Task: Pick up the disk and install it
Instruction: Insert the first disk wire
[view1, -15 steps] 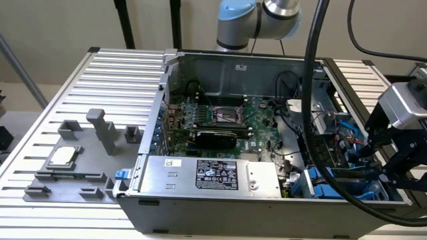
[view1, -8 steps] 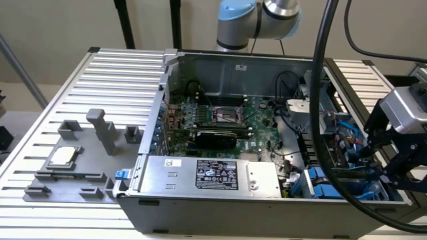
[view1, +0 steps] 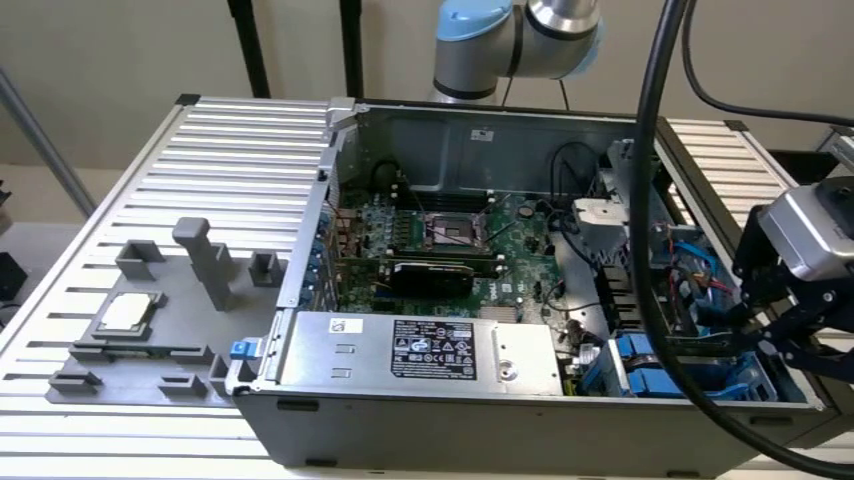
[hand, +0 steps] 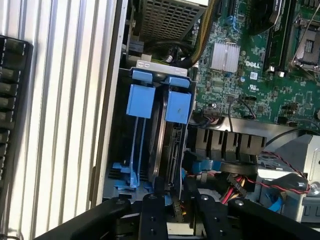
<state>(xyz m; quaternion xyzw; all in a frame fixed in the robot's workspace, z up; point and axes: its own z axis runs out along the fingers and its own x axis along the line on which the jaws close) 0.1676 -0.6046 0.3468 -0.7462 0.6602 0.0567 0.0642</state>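
Pincer (hand: 176, 202) is held at the disk's near end; grip, pinching or spread, cannot be told | disk (hand: 171, 142) is seen on edge in the drive bay (hand: 114, 150), blue-railed | picking judged done, full seating unconfirmed.

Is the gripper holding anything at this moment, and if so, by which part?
It cannot be told. The gripper sits at one end of the disk, which stands edgewise inside the computer case.
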